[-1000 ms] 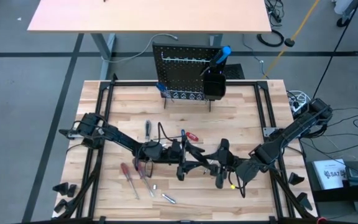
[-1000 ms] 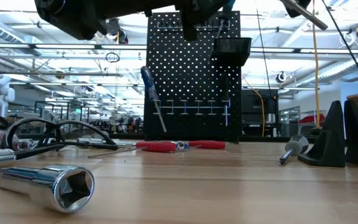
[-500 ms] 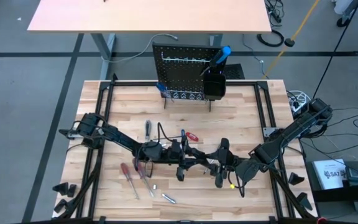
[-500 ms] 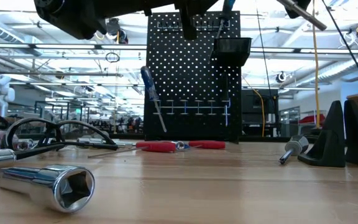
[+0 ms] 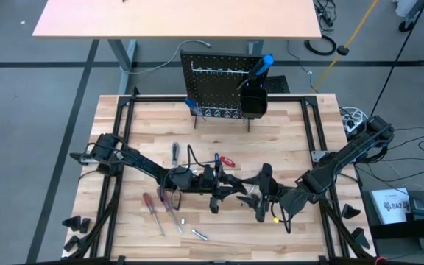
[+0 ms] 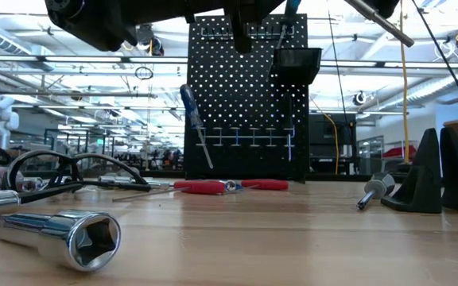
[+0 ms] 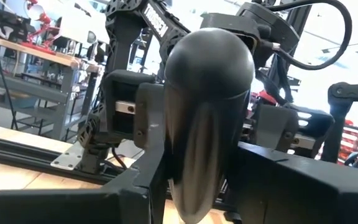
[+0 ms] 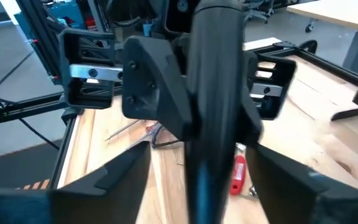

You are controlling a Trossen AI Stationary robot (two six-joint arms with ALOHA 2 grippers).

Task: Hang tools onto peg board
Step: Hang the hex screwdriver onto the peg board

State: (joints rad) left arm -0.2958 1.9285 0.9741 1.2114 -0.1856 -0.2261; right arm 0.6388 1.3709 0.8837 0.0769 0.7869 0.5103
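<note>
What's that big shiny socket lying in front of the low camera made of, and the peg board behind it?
The socket looks like chrome-plated steel: mirror-bright, reflecting the room. The peg board looks like black-coated sheet metal: thin, matte, with even rows of punched holes; the coating type is unclear.

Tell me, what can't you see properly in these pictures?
- High view: the dark-handled tool is mostly hidden where the left gripper and right gripper meet, so its kind is unclear.
- Left wrist view: that handle fills the middle and hides what lies behind.
- Low view: the arms are cut off by the top edge.
- High view: the metal bits are too small to name.
</note>
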